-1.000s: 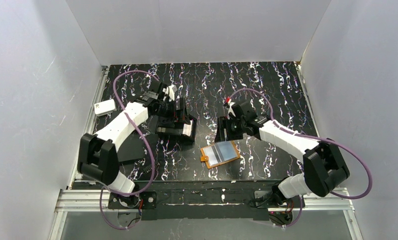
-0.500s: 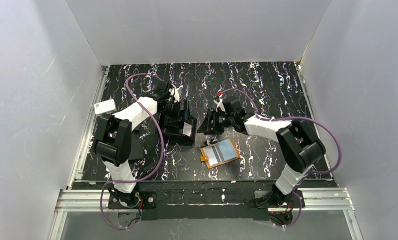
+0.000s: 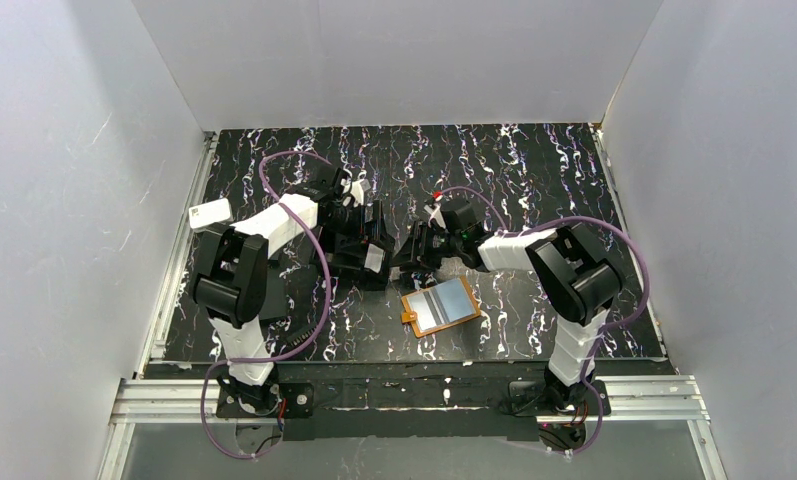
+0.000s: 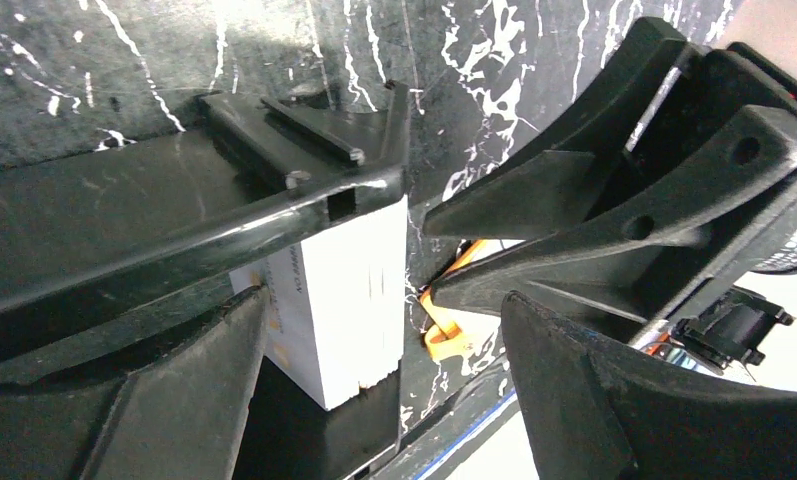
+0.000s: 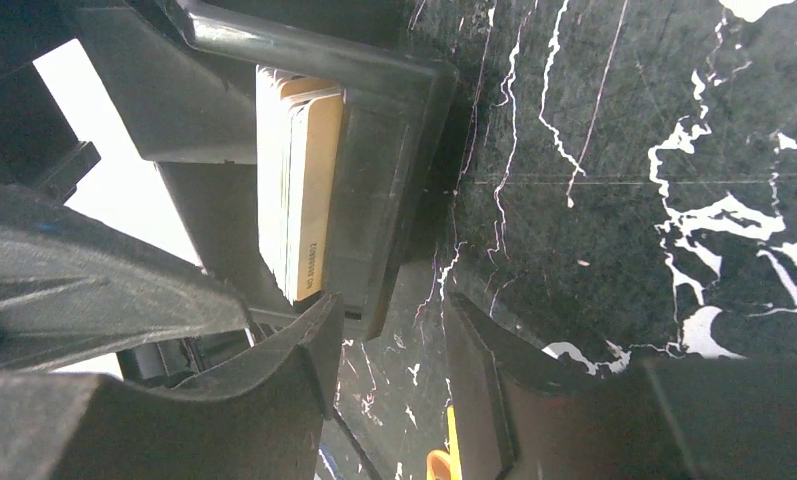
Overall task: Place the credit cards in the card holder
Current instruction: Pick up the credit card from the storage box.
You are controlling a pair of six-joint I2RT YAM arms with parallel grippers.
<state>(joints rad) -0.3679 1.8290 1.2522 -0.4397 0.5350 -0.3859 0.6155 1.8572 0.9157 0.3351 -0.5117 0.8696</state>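
Note:
The credit cards (image 3: pixel 375 259) stand on edge as a pale stack in a black open box tray (image 3: pixel 349 250). In the left wrist view the stack (image 4: pixel 349 285) is white, at the tray's corner. In the right wrist view the stack (image 5: pixel 296 180) shows white and tan edges. My left gripper (image 3: pixel 359 232) (image 4: pixel 382 298) is open, with its jaws either side of the stack and not touching it. My right gripper (image 3: pixel 412 253) (image 5: pixel 392 305) is open just right of the tray, over bare table. The orange-tan card holder (image 3: pixel 439 306) lies open in front of it; its tab (image 4: pixel 444 338) (image 5: pixel 439 465) shows in both wrist views.
A white rounded box (image 3: pixel 209 214) lies at the table's left edge. A flat black rectangle (image 3: pixel 264 295) lies near the left arm. The two grippers are close together at the tray; the right one (image 4: pixel 634 190) fills the left wrist view's upper right. White walls enclose the table.
My right gripper has moved left from above the card holder to the tray's right side. The left arm has folded closer, its gripper staying at the tray. Cards and holder have not moved.

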